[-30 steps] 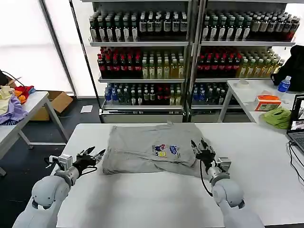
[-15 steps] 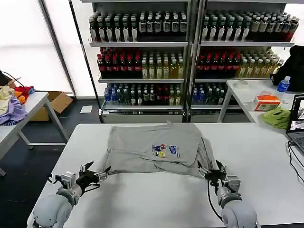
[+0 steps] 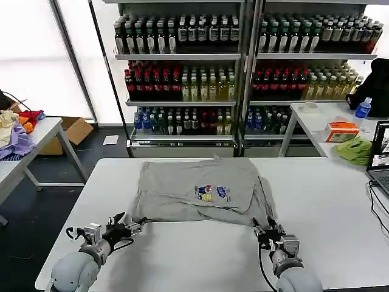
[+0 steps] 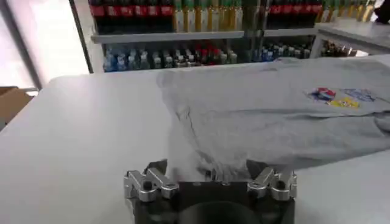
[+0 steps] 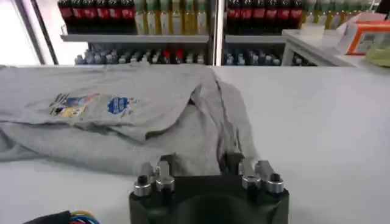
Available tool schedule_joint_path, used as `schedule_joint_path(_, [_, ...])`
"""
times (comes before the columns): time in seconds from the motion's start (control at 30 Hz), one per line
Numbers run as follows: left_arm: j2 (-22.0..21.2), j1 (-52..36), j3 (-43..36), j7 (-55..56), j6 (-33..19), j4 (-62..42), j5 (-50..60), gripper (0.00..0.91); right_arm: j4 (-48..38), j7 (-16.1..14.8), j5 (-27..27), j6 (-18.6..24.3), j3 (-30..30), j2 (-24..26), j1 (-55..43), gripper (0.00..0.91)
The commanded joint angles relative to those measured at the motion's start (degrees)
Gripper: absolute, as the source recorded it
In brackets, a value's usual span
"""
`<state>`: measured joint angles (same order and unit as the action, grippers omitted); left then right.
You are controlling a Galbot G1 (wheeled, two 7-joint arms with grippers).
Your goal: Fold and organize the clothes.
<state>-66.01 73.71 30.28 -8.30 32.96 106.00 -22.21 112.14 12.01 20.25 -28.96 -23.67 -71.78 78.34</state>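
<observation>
Since a second ago you've drawn both grippers back: left gripper [image 3: 130,227] and right gripper [image 3: 265,232] each clench the grey shirt's [image 3: 194,188] near hem between their jaws.

A grey shirt [image 3: 200,191] with a small chest print is spread on the white table [image 3: 340,207], partly folded.

You get bright, even daylight from blown-out windows [image 3: 36,55] behind the shelves [image 3: 243,61], soft glare on the white counter [image 3: 200,255], faint shadows under the shirt [image 3: 200,188], and blurred backgrounds in both wrist views.
</observation>
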Motion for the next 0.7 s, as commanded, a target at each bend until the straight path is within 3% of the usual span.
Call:
schedule_joint_path(0.03, [-0.8, -0.3, -0.1, 0.1, 0.0, -0.8, -0.6, 0.020, 0.4, 0.5, -0.2, -0.6, 0.6, -0.2, 0.8, 0.000])
schedule_joint_path(0.7, [0.3, 0.9, 0.8, -0.2, -1.5, -1.0, -3.7, 0.010, -0.9, -1.8, 5.3, 0.0, -2.0, 2.8, -1.5, 0.000])
